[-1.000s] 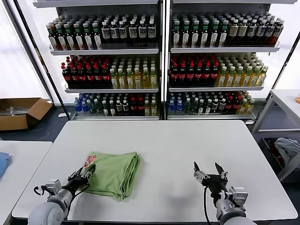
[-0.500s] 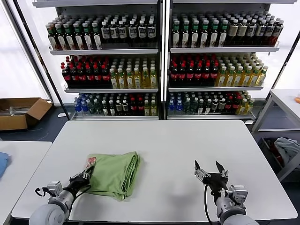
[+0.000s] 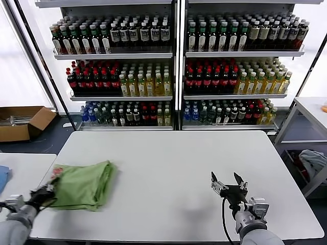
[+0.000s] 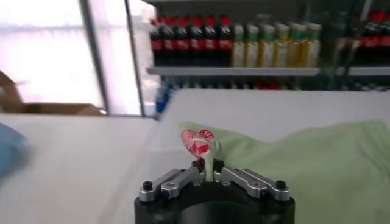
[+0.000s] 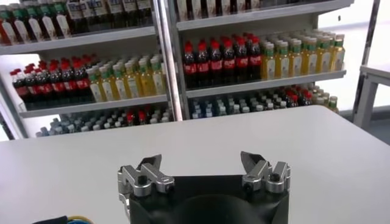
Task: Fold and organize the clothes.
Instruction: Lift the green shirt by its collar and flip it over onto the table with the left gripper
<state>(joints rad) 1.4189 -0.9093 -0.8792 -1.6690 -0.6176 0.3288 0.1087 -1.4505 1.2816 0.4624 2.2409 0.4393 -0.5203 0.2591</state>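
A folded light green shirt [image 3: 84,184] lies at the left edge of the white table [image 3: 168,168], with a red-and-white printed corner [image 3: 56,171] turned up. My left gripper [image 3: 45,190] is shut on that corner; in the left wrist view the fabric [image 4: 317,164] spreads beyond the jaws and the printed corner [image 4: 198,140] rises from my left gripper [image 4: 207,165]. My right gripper [image 3: 227,182] is open and empty above the table's front right part; the right wrist view shows my right gripper [image 5: 201,163] with its jaws spread wide over bare table.
Shelves of bottles [image 3: 173,66] stand behind the table. A second white table [image 3: 15,178] with a blue item [image 3: 2,178] is at the left. A cardboard box [image 3: 23,122] sits on the floor at far left. A cart with cloth [image 3: 311,163] is at the right.
My left gripper has pulled the folded shirt leftward across the table, from left of centre to the left edge. The right gripper has stayed put.
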